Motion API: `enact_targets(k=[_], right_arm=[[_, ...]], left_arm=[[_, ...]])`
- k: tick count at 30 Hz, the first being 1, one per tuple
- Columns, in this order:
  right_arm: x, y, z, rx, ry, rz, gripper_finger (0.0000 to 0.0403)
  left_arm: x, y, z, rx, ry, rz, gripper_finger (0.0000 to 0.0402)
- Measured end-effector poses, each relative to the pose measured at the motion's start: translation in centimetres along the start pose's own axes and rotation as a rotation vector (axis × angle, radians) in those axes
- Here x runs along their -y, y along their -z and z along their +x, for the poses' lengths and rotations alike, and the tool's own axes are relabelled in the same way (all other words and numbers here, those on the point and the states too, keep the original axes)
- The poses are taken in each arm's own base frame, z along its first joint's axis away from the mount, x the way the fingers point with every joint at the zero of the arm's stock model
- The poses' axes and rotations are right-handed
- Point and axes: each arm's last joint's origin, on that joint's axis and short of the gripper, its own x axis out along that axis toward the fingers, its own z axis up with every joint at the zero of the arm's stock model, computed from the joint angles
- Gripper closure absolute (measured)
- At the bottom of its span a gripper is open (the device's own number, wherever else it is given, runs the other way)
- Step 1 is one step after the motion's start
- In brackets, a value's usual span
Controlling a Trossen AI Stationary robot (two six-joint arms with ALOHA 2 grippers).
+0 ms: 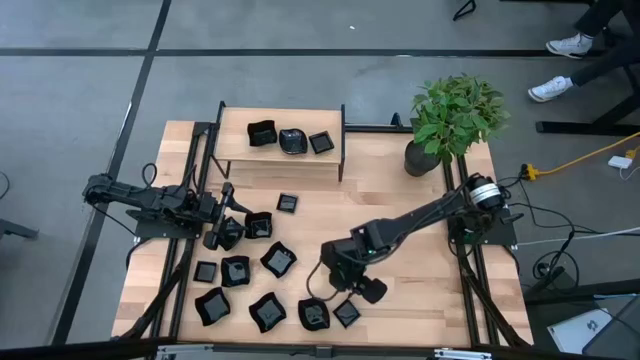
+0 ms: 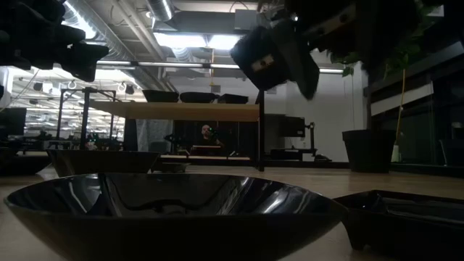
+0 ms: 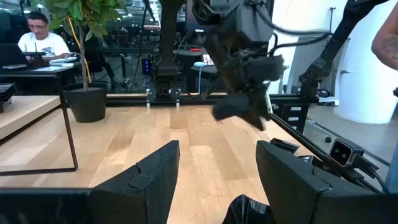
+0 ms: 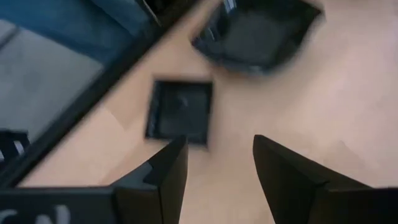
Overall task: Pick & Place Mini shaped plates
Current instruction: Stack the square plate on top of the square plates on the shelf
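Several mini shaped plates, small glossy black dishes, lie flat on the wooden table's near left part, among them a square plate (image 1: pixel 346 313) and a bigger plate (image 1: pixel 313 315) by the near edge. Three more plates (image 1: pixel 293 141) sit on a raised wooden shelf (image 1: pixel 280 165) at the far side. My right gripper (image 1: pixel 352 290) hangs open above the table, slanting down. In the right wrist view, the square plate (image 4: pixel 180 112) lies just ahead of its fingers. My left gripper (image 3: pixel 214 180) waits open and level at the table's left, beside a plate (image 1: pixel 258 225).
A potted plant (image 1: pixel 420 157) stands at the far right corner. The right half of the tabletop (image 1: pixel 420 270) is bare wood. In the low view, a wide dish (image 2: pixel 174 210) sits close to the camera. A person sits at a desk beyond the table.
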Motion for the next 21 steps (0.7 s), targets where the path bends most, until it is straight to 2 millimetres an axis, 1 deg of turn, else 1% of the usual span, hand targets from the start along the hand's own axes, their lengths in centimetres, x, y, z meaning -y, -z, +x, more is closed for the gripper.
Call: enact_targets(k=[3,9,14,18,21], right_arm=[[-0.4,-0.3,0.7,0.070,-0.012,0.003,0.0221],[-1.4,-0.4,1.9,0.073,-0.061,0.048,0.0221],[-1.1,0.5,3.7,0.036,-0.140,0.088,0.0221],[-1.1,0.6,4.0,0.038,-0.157,0.083,0.0221],[-0.9,0.7,4.1,0.027,-0.120,0.084,0.0221]], left_arm=[[0.0,0.0,0.0,0.000,0.000,0.000,0.0194],[0.0,0.0,0.0,0.000,0.000,0.000,0.0194],[0.0,0.0,0.0,0.000,0.000,0.000,0.0194],[0.0,0.0,0.0,0.000,0.000,0.000,0.0194],[0.0,0.0,0.0,0.000,0.000,0.000,0.0194]])
